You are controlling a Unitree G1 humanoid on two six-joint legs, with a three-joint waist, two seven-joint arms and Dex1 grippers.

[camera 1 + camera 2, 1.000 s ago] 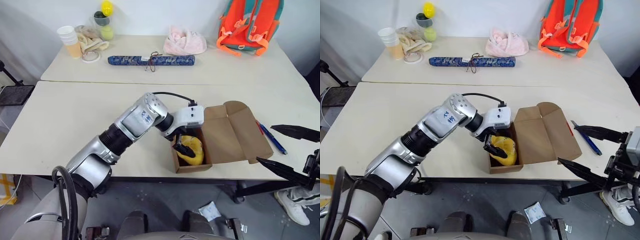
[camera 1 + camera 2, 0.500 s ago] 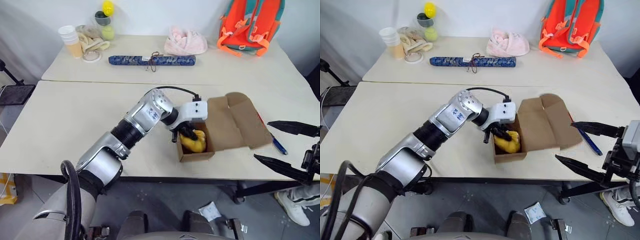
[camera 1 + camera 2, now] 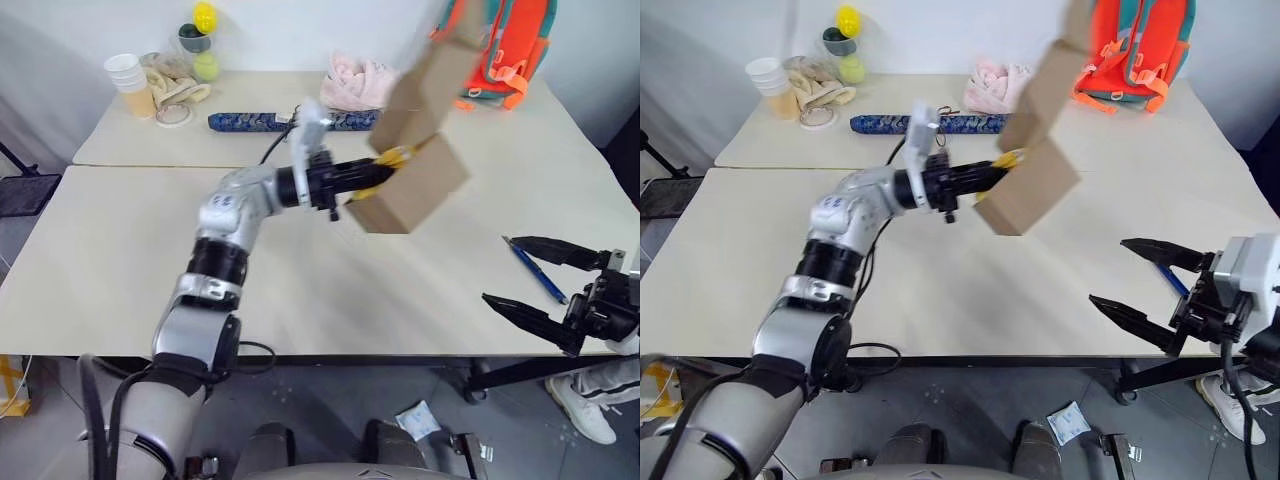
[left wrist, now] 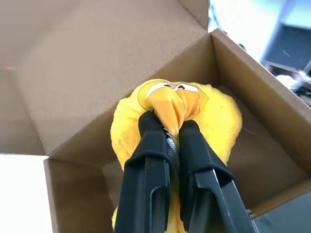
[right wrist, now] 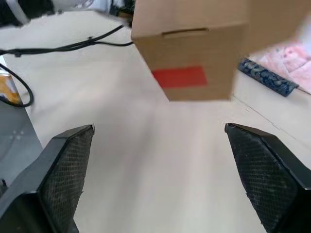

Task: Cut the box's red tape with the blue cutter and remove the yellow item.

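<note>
My left gripper point(image 4: 167, 130) is shut on the yellow item point(image 4: 216, 114), a soft yellow-orange lump that sits inside the box point(image 4: 252, 97). The brown box point(image 3: 412, 188) hangs tilted in the air above the table, riding up on the yellow item point(image 3: 392, 158), with its opened flaps point(image 3: 432, 72) pointing upward. A patch of red tape point(image 5: 180, 76) shows on the box's side wall. The blue cutter point(image 3: 531, 270) lies on the table at the right. Beside it my right gripper point(image 3: 500, 270) stands open and holds nothing, level with the table's front edge.
On the far table lie a long dark-blue patterned roll point(image 3: 290, 120), a pink cloth point(image 3: 362, 80), an orange backpack point(image 3: 505, 45), stacked cups point(image 3: 126, 82), a light rope bundle point(image 3: 172, 82) and stacked balls point(image 3: 203, 40). A seam point(image 3: 130, 166) divides the two tables.
My left gripper closed on the yellow item and swung up and away from the table. The box came up with it and tipped. My right gripper shifted slightly inward.
</note>
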